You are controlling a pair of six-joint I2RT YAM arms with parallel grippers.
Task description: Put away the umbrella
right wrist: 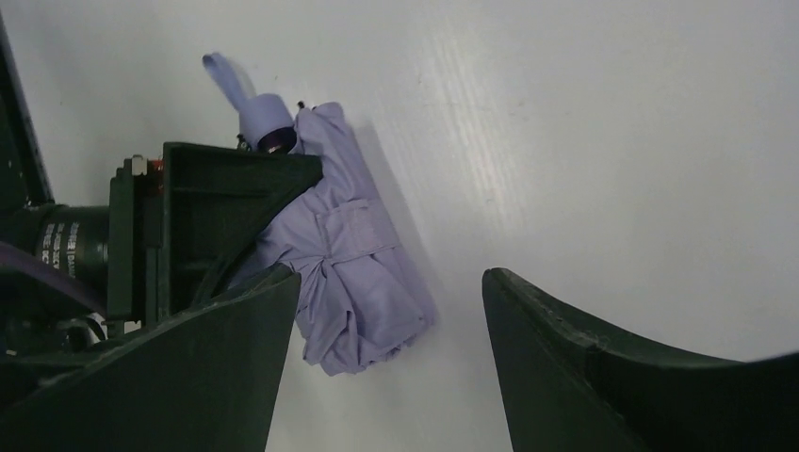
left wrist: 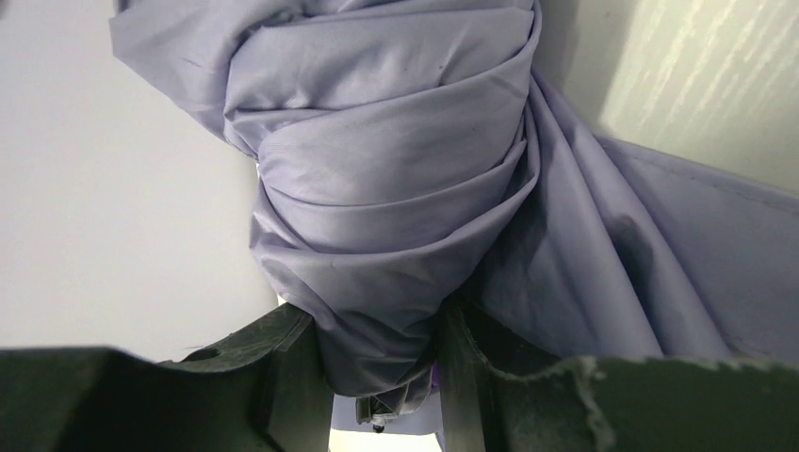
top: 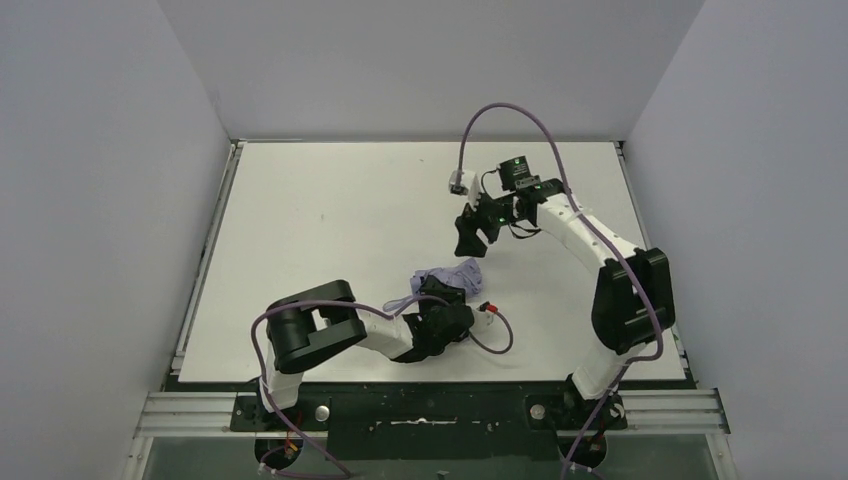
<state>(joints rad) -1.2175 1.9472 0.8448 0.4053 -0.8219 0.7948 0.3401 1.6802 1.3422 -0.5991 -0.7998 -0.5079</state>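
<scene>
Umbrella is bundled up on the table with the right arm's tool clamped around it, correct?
No. The left tool is clamped around the umbrella, as the left wrist view shows; the right tool stands open, off it. It is bundled up on the table.

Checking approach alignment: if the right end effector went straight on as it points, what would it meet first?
Likely the umbrella, at its fabric edge; else the table beside it. Depth unclear.

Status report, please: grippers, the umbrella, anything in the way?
Left gripper shut on umbrella. Right gripper open, empty, apart from it. Umbrella collapsed, fabric bunched, lying on table. Nothing seen in the way.
</scene>
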